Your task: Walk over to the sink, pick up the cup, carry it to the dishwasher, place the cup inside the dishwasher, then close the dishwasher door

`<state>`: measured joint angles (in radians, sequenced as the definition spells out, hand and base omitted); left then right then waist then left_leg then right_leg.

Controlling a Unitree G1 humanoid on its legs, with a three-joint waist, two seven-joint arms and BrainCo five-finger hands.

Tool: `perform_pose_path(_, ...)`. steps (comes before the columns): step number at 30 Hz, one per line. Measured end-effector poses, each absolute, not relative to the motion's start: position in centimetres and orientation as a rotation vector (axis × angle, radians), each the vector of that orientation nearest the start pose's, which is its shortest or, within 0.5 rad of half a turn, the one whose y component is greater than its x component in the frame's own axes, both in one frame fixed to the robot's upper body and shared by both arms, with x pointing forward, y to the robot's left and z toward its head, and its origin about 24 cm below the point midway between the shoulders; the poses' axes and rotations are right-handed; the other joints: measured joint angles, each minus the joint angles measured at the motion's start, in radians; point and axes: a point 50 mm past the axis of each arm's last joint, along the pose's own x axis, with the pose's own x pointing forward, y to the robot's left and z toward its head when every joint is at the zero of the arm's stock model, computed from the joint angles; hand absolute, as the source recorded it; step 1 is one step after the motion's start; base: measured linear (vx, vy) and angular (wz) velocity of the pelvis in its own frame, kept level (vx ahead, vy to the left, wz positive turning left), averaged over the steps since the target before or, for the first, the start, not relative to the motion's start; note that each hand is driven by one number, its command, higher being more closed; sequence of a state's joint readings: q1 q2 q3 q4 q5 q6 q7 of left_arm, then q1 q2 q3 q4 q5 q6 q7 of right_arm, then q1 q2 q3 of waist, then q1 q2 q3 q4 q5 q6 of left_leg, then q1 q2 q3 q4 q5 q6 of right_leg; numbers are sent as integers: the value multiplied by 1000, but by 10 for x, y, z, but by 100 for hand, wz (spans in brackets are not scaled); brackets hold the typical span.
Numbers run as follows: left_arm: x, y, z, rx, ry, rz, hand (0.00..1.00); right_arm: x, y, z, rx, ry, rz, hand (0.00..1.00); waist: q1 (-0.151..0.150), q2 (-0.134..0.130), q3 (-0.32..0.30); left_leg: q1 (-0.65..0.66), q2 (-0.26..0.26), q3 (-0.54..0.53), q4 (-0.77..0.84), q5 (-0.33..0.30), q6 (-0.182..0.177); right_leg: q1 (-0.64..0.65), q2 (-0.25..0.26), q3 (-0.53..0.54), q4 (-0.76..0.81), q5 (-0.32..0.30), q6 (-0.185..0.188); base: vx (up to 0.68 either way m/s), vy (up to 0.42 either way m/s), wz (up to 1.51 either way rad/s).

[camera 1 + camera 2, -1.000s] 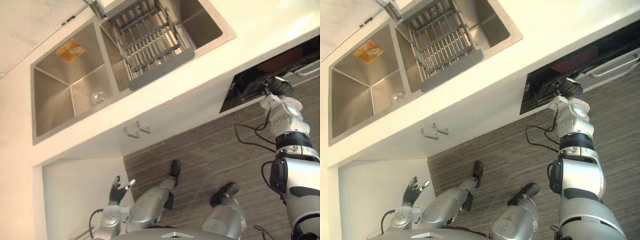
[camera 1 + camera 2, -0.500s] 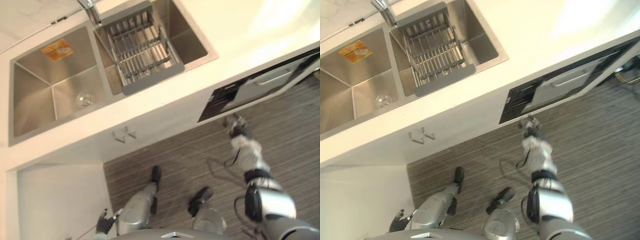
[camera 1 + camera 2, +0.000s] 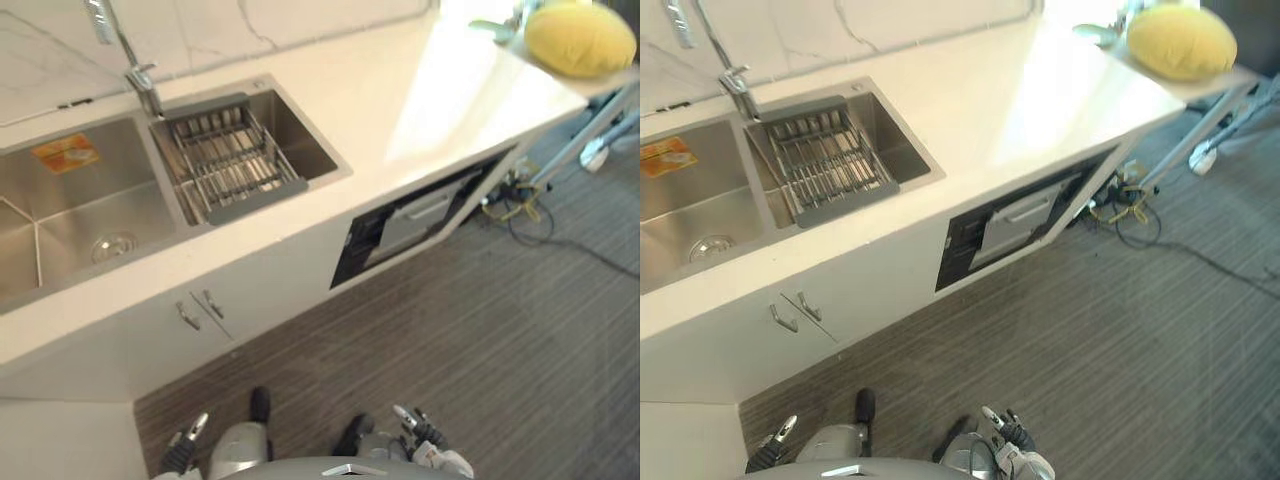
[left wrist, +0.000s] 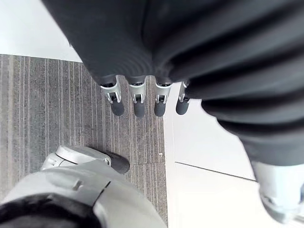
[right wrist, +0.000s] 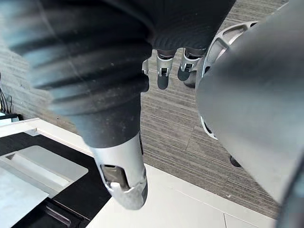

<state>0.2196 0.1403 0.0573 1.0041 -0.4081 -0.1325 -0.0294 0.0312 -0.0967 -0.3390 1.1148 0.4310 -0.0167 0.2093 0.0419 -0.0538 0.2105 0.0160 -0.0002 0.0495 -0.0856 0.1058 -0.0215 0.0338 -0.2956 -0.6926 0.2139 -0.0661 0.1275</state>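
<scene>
Holding left hand (image 3: 184, 456) and right hand (image 3: 421, 430) low, back from the dishwasher (image 3: 418, 216), fingers (image 4: 138, 105) released, gripping nothing. Cannot tell where the cup sits; presumably hidden inside that dishwasher, door looking nearly shut. Likely light, rigid, slippery, breakable; best gripped round the body.

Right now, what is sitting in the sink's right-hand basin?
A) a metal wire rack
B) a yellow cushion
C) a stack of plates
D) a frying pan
A: a grey wire rack spans that basin of the sink, just beside the tap.
</scene>
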Motion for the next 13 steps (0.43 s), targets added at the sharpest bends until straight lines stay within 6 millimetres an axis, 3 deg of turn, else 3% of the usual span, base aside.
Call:
perform_pose_path(1,57,220,-159,-252,1028,405,0,101,-216,-158,573,949,-416,0,1,-6,0,4,-7,-3,0,-5,5,2,-3,23,19,-17,15,75,15,39)
perform_pose_path(2,56,222,-159,-243,1038,408,0,103,-213,-158,583,943,-414,0,-6,-11,-3,8,-18,-28,0,-12,14,-2,17,111,36,-66,69,59,-34,72)
perform_pose_path(3,60,222,-159,-218,1050,393,0,104,-213,-157,591,935,-421,0,-22,-11,-4,4,-30,-71,1,-14,18,6,66,236,20,-113,122,110,-54,128)
perform_pose_path(4,62,223,-159,-191,1058,374,0,97,-214,-159,594,941,-443,0,-36,-14,-4,-2,-50,-112,4,-17,22,25,112,333,-8,-139,141,133,-51,138)
perform_pose_path(6,63,226,-159,-162,1068,361,0,89,-216,-160,588,948,-465,0,-50,-25,-7,1,-80,-146,6,-6,42,43,120,381,-15,-137,129,182,-12,127)
perform_pose_path(7,65,225,-160,-139,1092,341,0,83,-220,-159,574,929,-493,0,-50,-25,1,16,-111,-219,7,-4,80,33,89,408,111,-118,77,220,36,117)
perform_pose_path(8,66,223,-160,-137,1101,330,0,86,-220,-158,573,907,-497,0,-55,-11,4,23,-106,-239,8,-6,85,-2,88,434,193,-103,70,242,75,114)
perform_pose_path(10,72,217,-161,-161,1091,325,0,88,-214,-157,548,876,-474,0,-53,20,-1,33,-75,-301,30,-34,88,-39,159,551,202,-161,-4,183,52,81)
perform_pose_path(13,71,222,-160,-203,1076,357,0,87,-202,-157,537,862,-444,0,-42,2,-13,63,-80,-341,57,-55,91,-56,180,591,183,-170,-21,171,-28,54)
